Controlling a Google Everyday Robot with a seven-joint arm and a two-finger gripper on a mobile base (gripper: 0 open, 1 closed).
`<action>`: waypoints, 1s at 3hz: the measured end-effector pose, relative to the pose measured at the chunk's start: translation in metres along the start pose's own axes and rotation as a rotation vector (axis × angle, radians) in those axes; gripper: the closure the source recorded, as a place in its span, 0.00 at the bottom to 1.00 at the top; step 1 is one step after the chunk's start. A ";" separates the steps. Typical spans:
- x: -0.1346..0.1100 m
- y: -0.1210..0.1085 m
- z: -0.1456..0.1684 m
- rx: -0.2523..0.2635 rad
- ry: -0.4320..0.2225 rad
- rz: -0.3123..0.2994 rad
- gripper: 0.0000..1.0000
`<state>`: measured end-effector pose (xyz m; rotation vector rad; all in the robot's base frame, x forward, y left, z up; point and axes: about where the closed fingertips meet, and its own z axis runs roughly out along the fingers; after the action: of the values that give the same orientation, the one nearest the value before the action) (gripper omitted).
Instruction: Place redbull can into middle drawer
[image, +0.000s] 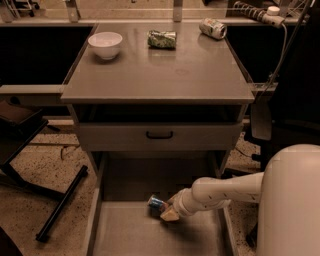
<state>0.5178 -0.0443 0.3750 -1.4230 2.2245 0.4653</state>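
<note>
The redbull can (155, 203), blue and silver, lies tilted on its side at the tip of my gripper (167, 212). The gripper is shut on the can and holds it low inside the open middle drawer (145, 235), close to the floor near the drawer's back. I cannot tell whether the can touches the floor. My white arm (225, 192) reaches in from the right, over the drawer's right wall. The tan fingertips (170, 215) show just right of and below the can.
Above the open drawer is a shut grey drawer front with a black handle (159, 135). On the cabinet top stand a white bowl (105, 44), a green foil packet (161, 39) and a green and white can (212, 28). Black chair legs (60, 205) lie at the left.
</note>
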 end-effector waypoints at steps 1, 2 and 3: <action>0.008 0.006 0.012 -0.051 -0.015 0.028 1.00; 0.009 0.007 0.012 -0.057 -0.015 0.030 0.82; 0.009 0.007 0.012 -0.057 -0.015 0.030 0.59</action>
<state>0.5106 -0.0423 0.3598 -1.4116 2.2407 0.5522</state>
